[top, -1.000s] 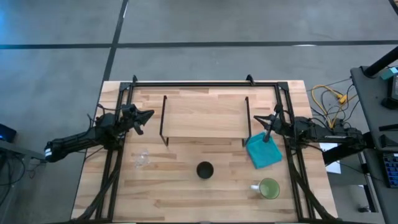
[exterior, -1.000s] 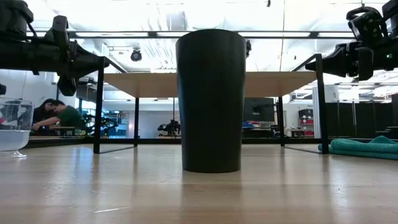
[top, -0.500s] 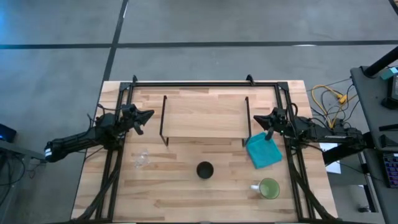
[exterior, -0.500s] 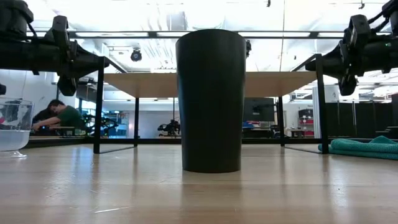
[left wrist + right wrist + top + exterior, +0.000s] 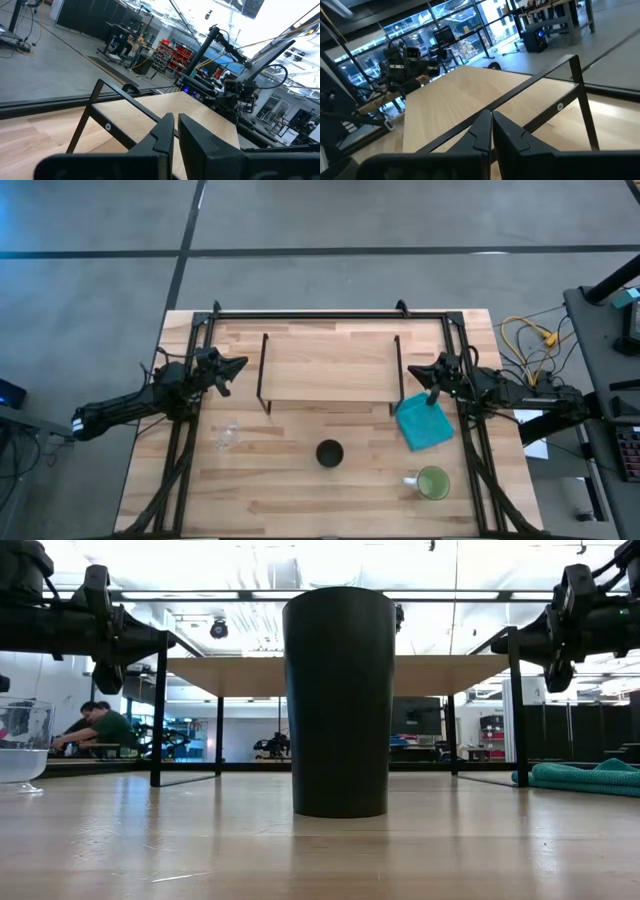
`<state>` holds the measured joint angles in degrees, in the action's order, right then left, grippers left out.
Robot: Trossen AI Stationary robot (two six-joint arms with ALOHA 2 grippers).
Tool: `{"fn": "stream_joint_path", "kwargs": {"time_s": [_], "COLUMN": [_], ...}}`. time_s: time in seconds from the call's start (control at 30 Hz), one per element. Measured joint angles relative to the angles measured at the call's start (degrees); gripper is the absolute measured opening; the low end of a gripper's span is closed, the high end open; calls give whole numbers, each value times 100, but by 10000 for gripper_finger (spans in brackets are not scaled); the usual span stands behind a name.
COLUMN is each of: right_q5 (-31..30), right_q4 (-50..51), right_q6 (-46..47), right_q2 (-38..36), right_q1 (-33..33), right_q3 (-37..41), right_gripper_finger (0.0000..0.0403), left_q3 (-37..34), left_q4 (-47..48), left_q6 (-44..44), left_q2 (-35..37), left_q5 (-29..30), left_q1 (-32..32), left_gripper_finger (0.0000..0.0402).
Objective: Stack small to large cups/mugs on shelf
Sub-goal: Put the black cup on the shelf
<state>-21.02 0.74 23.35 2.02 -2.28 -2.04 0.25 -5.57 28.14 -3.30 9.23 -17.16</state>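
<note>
High view shows nothing stacked: all 3 cups, glass cup (image 5: 229, 436), black cup (image 5: 329, 452), green mug (image 5: 432, 482), sit off the bare shelf (image 5: 330, 365); left gripper (image 5: 236, 364) and right gripper (image 5: 415, 371) closed, empty.

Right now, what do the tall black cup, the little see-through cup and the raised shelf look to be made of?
Tall black cylindrical cup: matte, no glare, perhaps plastic or coated metal. Small clear cup: glass or clear plastic; the room shows through it. Low shelf: pale wooden board with plank seams, on thin black legs, probably flat metal bar.
</note>
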Motion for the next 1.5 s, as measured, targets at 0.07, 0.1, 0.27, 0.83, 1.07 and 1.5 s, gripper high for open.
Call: {"fn": "stream_joint_path", "kwargs": {"time_s": [0.07, 0.1, 0.27, 0.83, 1.07, 1.5], "right_q5": [0, 0, 0, 874, 1086, 1074], "right_q4": [-42, -76, -102, 1171, 2960, 4991], "right_q6": [5, 10, -131, -556, -372, -781], "right_q2": [5, 6, 51, 3067, 4764, 7173], "right_q1": [2, 2, 1, 190, 520, 1125], "right_q3": [-46, -89, -531, -3816, -5687, -8568], "right_gripper_finger": [9, 9, 9, 9, 9, 9], "left_q3": [0, 0, 0, 2311, 4139, 5460], "left_q4": [-41, -114, -578, 1050, 2691, 3271], "left_q6": [4, 4, 9, -1425, -2826, -3909], "left_q2": [-1, -1, 1, -948, -1987, -2724], "left_q5": [0, 0, -2, -1743, -1770, -1558], "left_q1": [-1, 1, 1, 2, 3, 3], "left_gripper_finger": [11, 11, 11, 11, 11, 11]}}
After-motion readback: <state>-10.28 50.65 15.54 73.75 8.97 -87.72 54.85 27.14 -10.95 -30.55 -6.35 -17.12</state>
